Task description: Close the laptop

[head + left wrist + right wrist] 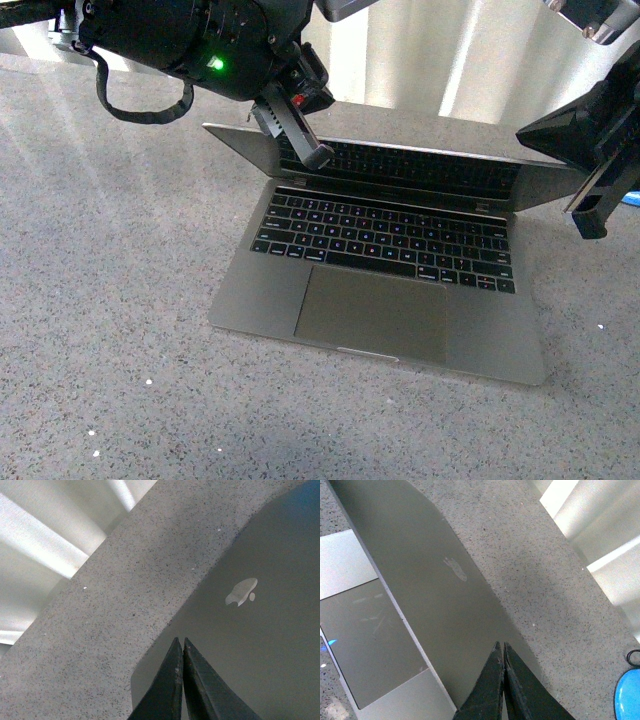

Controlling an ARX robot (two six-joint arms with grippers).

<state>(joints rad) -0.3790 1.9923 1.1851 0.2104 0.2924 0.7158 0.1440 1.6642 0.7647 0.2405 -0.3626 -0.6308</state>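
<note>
Count: one laptop (380,290), two claws, one trackpad (372,315), one keyboard (385,238), one logo.
Laptop position: flat on the speckled grey counter (100,300), in the middle of the front view, with the trackpad side nearest the camera.
Lid: tipped well forward over the keys and partly lowered; a gap to the base is open, and the keyboard is mirrored in the dark screen.
Brand mark: a pale apple logo (241,591) sits on the grey back of the lid. It also shows faintly in the right wrist view (456,568).
Writing: the key legends are too small to read.
Left claw (310,150): clenched, fingers pressed together with nothing between them. The tip is at the lid's upper edge, toward its left end.
Right claw (590,225): clenched the same way and empty, at the right end of the lid. Whether it touches the lid cannot be told.
Indicator: one green light (215,65) glows on the left arm.
Other: one blue object (627,695) lies on the counter to the right of the laptop, cut off by the frame edge.
</note>
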